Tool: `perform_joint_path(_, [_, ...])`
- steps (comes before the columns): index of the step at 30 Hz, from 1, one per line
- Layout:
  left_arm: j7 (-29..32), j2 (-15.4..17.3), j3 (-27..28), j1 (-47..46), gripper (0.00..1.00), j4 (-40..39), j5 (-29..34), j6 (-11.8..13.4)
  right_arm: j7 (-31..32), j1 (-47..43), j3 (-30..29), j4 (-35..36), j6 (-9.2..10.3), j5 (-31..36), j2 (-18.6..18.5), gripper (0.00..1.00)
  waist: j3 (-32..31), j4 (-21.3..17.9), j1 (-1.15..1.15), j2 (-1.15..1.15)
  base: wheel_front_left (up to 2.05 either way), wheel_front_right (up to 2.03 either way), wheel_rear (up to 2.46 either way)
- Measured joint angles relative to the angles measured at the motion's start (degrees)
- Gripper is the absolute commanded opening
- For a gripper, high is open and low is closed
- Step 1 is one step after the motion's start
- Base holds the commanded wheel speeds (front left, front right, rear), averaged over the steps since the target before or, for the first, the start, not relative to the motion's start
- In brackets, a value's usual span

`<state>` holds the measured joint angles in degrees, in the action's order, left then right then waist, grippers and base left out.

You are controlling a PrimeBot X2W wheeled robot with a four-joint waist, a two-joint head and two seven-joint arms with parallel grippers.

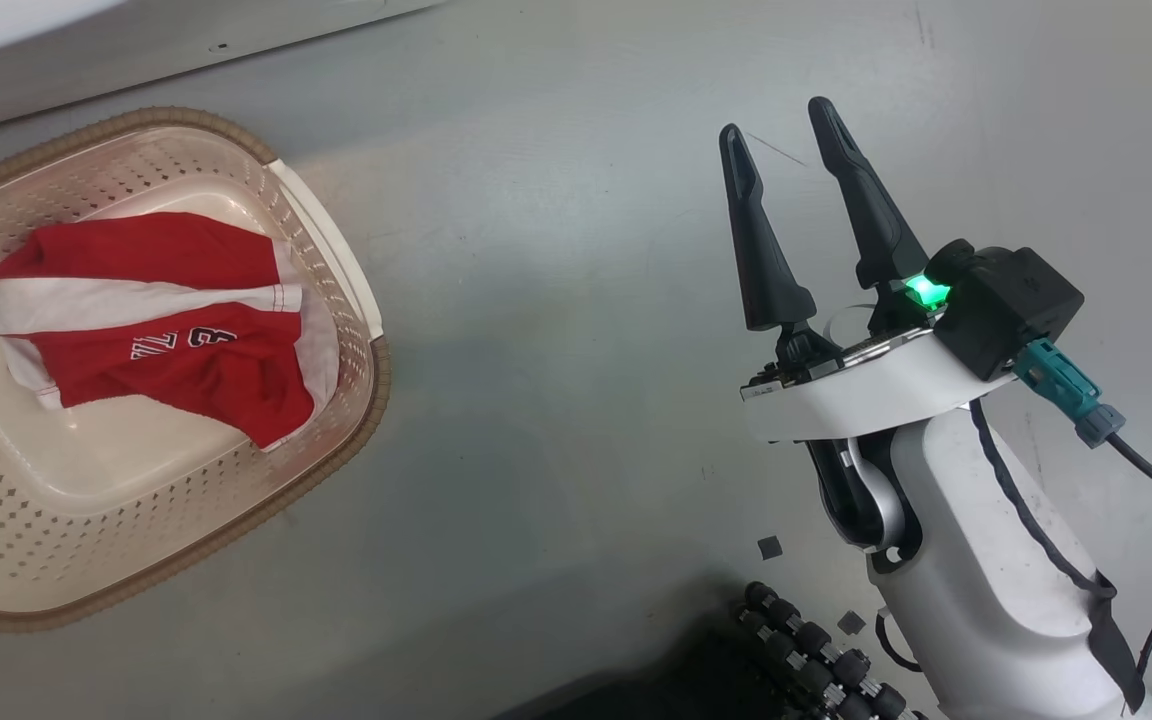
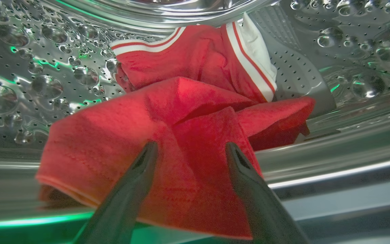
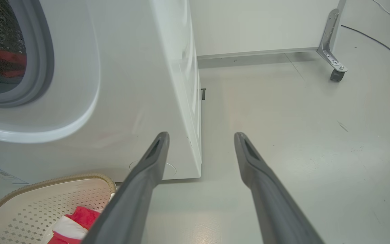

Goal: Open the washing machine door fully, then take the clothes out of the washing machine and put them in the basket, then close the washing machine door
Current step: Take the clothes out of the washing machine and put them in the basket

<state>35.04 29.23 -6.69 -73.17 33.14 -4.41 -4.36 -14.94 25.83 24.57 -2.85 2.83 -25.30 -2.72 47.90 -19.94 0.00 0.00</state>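
**Head view.** The right end effector (image 1: 776,115) stands over bare grey floor (image 1: 556,400). Its two dark fingers are spread wide with nothing between them. The basket (image 1: 376,400) sits on the floor well to its left, apart from it. A red and white garment (image 1: 166,340) with white lettering lies crumpled inside the basket.

**Left wrist view.** The left end effector (image 2: 191,149) is inside the steel drum (image 2: 46,74) of the washing machine. Its fingers stand apart, not closed on anything. Their tips lie at a heap of red clothes (image 2: 113,145) that shows between and behind them. I cannot tell whether the tips touch the fabric. The heap rests low in the drum, close to its front lip. Behind the plain red fold, a piece with white stripe trim (image 2: 249,57) lies deeper in.

**Right wrist view.** The right end effector's fingers are wide apart and empty. They point at the lower corner of the white washing machine (image 3: 130,84) and the floor beside it. The machine's round opening, ringed by a grey seal (image 3: 44,51), is up and to the left of the fingers, with red cloth visible inside. The basket stands just in front of the machine, at the lower left, with the red and white garment in it. A wheeled metal leg (image 3: 333,64) and a cable (image 3: 377,42) lie farther off on the floor.
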Motion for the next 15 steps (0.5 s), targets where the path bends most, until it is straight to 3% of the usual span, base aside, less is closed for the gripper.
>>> perform_joint_path(15, [-0.76, 1.11, -6.81, -0.24, 0.00, 0.01, 2.45, -2.49, 0.00, 0.72, -0.02, -0.46, 0.30, 0.01, -0.01, 1.00, -0.75, 0.55, 0.00, 0.00, 0.00, 0.00, 0.00])
